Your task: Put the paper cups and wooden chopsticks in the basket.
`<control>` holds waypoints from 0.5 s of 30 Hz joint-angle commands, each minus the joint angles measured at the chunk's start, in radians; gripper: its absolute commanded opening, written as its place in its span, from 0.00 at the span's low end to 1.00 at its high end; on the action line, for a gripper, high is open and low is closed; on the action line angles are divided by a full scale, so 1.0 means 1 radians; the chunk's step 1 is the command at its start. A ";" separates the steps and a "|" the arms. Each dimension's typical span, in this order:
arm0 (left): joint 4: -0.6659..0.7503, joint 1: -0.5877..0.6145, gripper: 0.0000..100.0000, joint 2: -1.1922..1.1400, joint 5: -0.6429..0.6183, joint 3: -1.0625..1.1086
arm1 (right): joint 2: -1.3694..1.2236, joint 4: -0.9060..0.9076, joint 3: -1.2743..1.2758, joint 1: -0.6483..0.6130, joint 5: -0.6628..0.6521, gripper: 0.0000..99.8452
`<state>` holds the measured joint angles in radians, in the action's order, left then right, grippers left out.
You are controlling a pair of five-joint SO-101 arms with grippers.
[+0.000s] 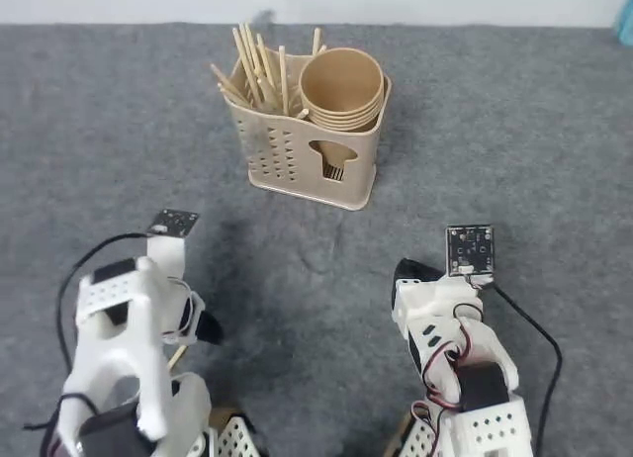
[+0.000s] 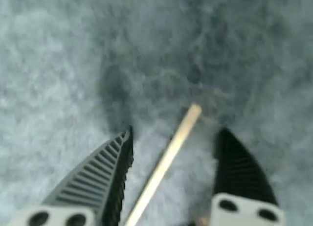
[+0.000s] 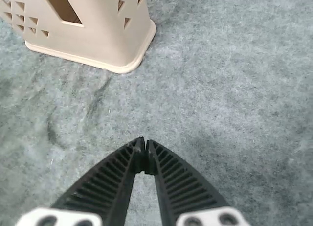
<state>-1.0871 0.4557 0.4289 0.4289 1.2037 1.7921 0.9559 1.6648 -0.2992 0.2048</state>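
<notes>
Left gripper (image 2: 177,133) spread over one loose chopstick (image 2: 166,160); basket (image 1: 297,160) nearly filled.
The left gripper's jaws stand apart with the wooden stick lying on the grey tabletop (image 2: 58,50) between them, not yet clamped. Beside it, the right gripper (image 3: 145,143) is closed on nothing. Well ahead of both, the basket already holds the stacked paper cups (image 1: 341,81) and a bundle of chopsticks (image 1: 259,71). Only this one stick appears left to grasp and carry over.

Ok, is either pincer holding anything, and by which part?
Nothing is held. The left pincer is open, with a wooden chopstick lying between its jaws and touching neither. The right pincer is shut on nothing.
</notes>
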 commanded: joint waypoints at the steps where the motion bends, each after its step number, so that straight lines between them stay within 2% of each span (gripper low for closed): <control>1: 0.097 -0.002 0.10 -0.011 -0.009 0.019 | 0.021 0.004 0.018 0.008 -0.018 0.01; 5: 0.094 -0.005 0.02 -0.011 -0.006 0.018 | 0.021 0.004 0.018 0.008 -0.018 0.01; 10: 0.077 -0.008 0.02 -0.009 -0.009 -0.010 | 0.021 0.004 0.018 0.008 -0.018 0.01; 12: 0.006 -0.008 0.02 -0.009 -0.009 -0.054 | 0.021 0.004 0.018 0.008 -0.018 0.01; 15: -0.189 -0.008 0.02 -0.009 -0.009 -0.171 | 0.021 0.004 0.018 0.008 -0.018 0.01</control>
<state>-1.1469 0.4388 0.4181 0.4289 1.1485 1.7921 0.9559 1.6648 -0.2992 0.2002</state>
